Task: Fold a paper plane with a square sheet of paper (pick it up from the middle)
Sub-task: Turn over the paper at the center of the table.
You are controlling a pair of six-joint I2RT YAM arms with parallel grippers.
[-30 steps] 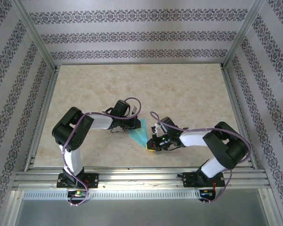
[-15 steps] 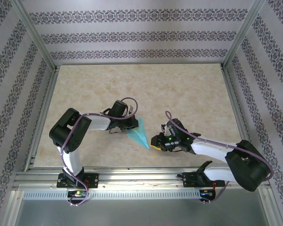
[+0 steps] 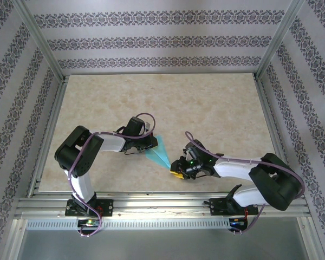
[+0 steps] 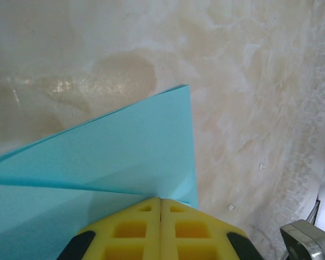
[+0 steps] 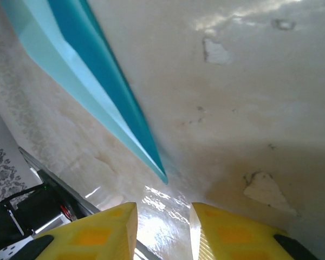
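Note:
The turquoise sheet of paper, folded into a narrow pointed paper plane [image 3: 160, 154], lies low over the table between the two arms. My left gripper [image 3: 150, 145] is shut on its wide end. In the left wrist view the yellow fingertips [image 4: 161, 201] meet on the paper's folded layers [image 4: 114, 146]. My right gripper [image 3: 176, 171] sits just off the pointed tip. In the right wrist view its jaws [image 5: 163, 216] stand apart with nothing between them, and the plane's tip [image 5: 161, 176] ends a little beyond them.
The marbled beige tabletop [image 3: 206, 108] stretches behind and to both sides of the arms. An aluminium frame rail [image 3: 162, 203] runs along the near edge, close in front of the right gripper. Patterned walls enclose the table.
My right gripper has opened and let go of the plane's tip, staying close beside it. The right arm's elbow has moved farther right. The left gripper keeps its hold on the paper.

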